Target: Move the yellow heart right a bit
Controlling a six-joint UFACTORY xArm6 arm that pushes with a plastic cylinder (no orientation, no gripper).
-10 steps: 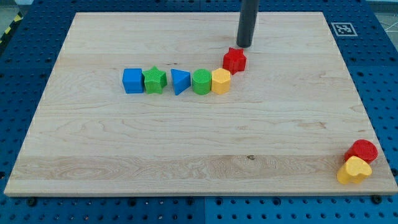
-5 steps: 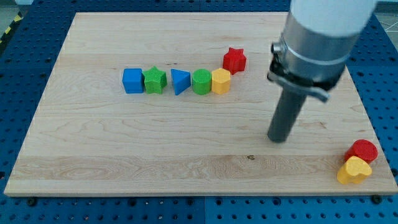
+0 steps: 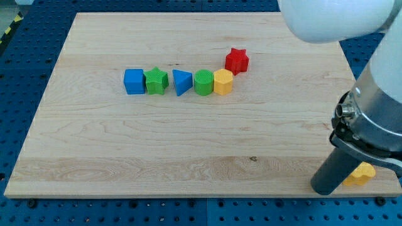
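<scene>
The yellow heart [image 3: 362,173] lies at the board's bottom right corner, partly hidden behind my rod. My tip [image 3: 327,188] rests on the board just left of the heart, close to it; contact cannot be told. The red block that sat just above the heart is hidden behind the arm.
A row stands at the upper middle: blue square [image 3: 134,81], green star [image 3: 156,81], blue triangle [image 3: 181,82], green round block [image 3: 203,82], yellow hexagon [image 3: 223,82]. A red star [image 3: 237,60] sits just above the row's right end. The wooden board's [image 3: 94,157] bottom edge is close below the tip.
My tip has moved from beside the red star down and to the right across the board to the heart's left side. The arm now covers the red block and part of the heart.
</scene>
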